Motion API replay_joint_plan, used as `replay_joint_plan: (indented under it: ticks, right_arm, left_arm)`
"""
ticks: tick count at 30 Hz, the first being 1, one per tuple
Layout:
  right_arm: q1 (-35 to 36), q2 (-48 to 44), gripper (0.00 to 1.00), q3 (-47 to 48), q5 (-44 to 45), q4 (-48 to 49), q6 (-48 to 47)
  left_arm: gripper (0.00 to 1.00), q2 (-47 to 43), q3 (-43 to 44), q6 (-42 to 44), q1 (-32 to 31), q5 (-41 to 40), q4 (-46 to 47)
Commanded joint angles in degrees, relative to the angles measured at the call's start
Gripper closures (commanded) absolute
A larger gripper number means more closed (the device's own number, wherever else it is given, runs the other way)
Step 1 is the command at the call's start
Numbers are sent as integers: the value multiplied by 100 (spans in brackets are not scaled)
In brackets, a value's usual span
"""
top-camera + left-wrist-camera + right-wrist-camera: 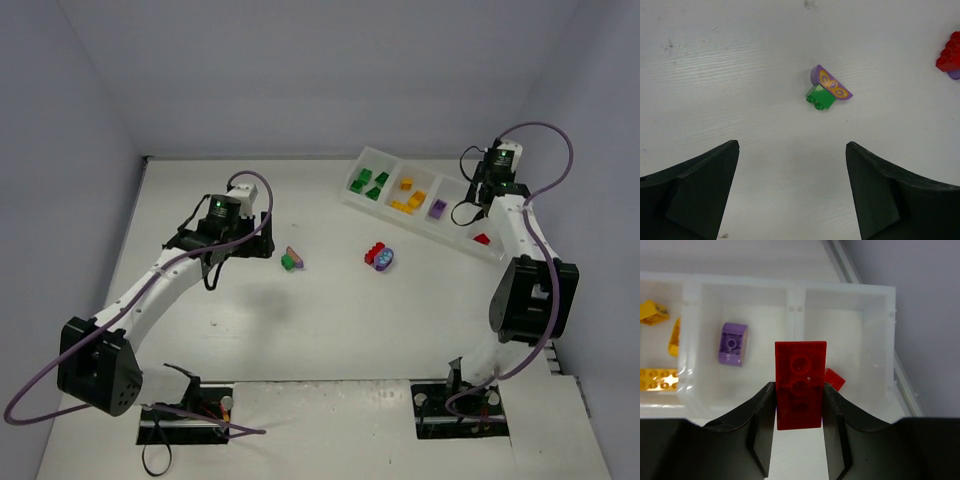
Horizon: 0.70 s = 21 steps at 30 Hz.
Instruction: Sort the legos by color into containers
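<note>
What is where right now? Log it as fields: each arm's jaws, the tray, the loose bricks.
left jaws: open, empty; green brick and purple half-round piece lie ahead, touching
right jaws: shut on long red brick at the tray
tray: green, yellow, purple, red pieces, one colour per compartment
also on table: loose red brick beside purple oval piece

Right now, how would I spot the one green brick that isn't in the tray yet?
Start at the white table and find the left gripper, open over its left half. Just ahead of it lies the green brick, touching a purple half-round piece with orange ovals. It is the only green one outside the tray.
</note>
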Motion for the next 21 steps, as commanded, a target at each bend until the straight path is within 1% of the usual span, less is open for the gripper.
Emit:
replay_joint_plan:
  ticks: [1, 7, 9, 10, 11, 13, 14, 17, 21]
  right_arm:
    - [-183, 369, 100, 382, 171, 71, -155]
    - [-534, 774, 98, 347, 154, 71, 56]
    - [-605, 897, 91, 321, 92, 71, 82]
    - [-640, 923, 86, 312, 101, 71, 82]
    - [-657, 941, 74, 295, 92, 71, 82]
    - [-666, 915, 64, 268, 66, 62, 82]
    - [-666, 889, 55, 251, -4, 71, 82]
    - [-658, 696, 47, 242, -118, 62, 65]
    - [-518, 135, 44, 233, -478, 71, -14]
  left_arm:
    - [19, -312, 44, 486, -103, -86, 238]
    - [19, -418, -53, 671, -244, -59, 361]
    - [19, -374, -70, 698, -270, -16, 361]
    - [19, -348, -70, 715, -279, -7, 352]
    - [19, -330, -62, 715, -288, -7, 326]
    - [19, -260, -62, 733, -296, 37, 326]
    - [19, -216, -44, 733, -305, 46, 317]
    - [19, -146, -35, 716, -305, 64, 326]
    - [19, 12, 0, 689, -297, 73, 326]
